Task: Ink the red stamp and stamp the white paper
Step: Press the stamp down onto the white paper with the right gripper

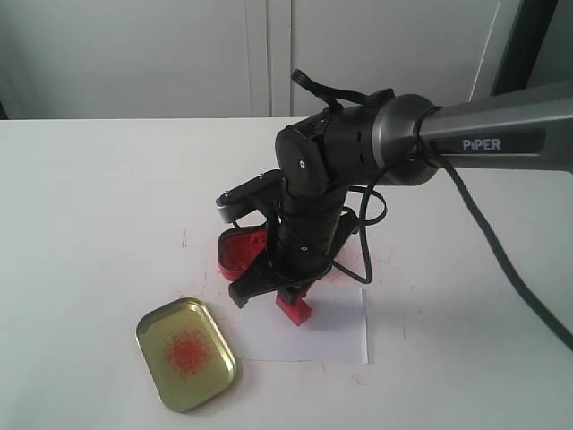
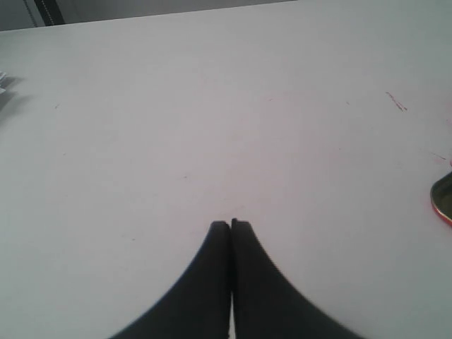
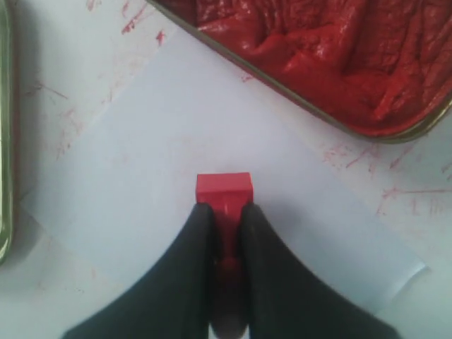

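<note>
Count you're looking at: one red stamp [image 1: 294, 308], one white paper [image 1: 336, 331], one red ink tin [image 1: 240, 249], one gold lid [image 1: 186, 352], and two grippers, of which only one is showing in the exterior view.

The right gripper [image 1: 286, 291] is clamping the red stamp [image 3: 224, 189] by its knob. Both fingers [image 3: 201, 233] are pressing on the handle, and the square base is sticking out past the tips.

The stamp's long axis, knob to base, is running in line with the fingers. The base is pointing down at the sheet and the knob up into the jaws. In the exterior view it's leaning slightly off vertical.

The stamp is sitting over the white paper [image 3: 141, 176], near the sheet's far edge in the exterior view, on the side closest to the tin. You can't tell from these views whether the base is actually touching the sheet.

The tin [image 3: 318, 56] is lying open just beside the paper's far edge, paste showing. The lid is lying inside-up with a red smudge, left of the paper and apart from it.

The left gripper [image 2: 231, 224] is hovering over bare table [image 2: 212, 106], with its jaws pressed together and nothing between them.
</note>
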You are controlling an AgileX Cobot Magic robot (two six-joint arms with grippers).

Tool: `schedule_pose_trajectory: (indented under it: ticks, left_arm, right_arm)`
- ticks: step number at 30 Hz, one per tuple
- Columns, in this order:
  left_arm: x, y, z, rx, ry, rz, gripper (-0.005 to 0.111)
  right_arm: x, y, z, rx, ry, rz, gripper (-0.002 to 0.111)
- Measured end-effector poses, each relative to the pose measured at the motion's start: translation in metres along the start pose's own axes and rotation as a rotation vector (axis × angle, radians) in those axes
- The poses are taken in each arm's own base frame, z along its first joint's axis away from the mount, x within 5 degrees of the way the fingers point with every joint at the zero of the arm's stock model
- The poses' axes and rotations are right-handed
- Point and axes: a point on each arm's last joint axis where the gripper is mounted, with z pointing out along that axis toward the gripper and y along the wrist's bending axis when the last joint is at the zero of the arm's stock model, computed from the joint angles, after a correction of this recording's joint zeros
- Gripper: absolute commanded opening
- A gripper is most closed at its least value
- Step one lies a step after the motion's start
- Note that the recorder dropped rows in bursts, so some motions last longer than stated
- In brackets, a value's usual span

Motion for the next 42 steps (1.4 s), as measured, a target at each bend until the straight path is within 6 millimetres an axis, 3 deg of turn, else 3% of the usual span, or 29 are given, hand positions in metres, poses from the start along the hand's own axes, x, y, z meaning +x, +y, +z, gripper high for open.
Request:
schedule_pose_trajectory:
  ticks: [7, 19, 42]
  left_arm:
    - [0.0, 0.0, 0.0, 0.0, 0.0, 0.0, 0.0]
    - [0.0, 0.0, 0.0, 0.0, 0.0, 0.0, 0.0]
    - [0.0, 0.0, 0.0, 0.0, 0.0, 0.0, 0.0]
  right_arm:
    - [0.002, 0.0, 0.005, 0.001, 0.003, 0.007, 0.0]
    - [0.002, -0.001, 0.03, 0.002, 0.09, 0.008, 0.0]
    - [0.001, -0.001, 0.037, 0.002, 0.13, 0.008, 0.0]
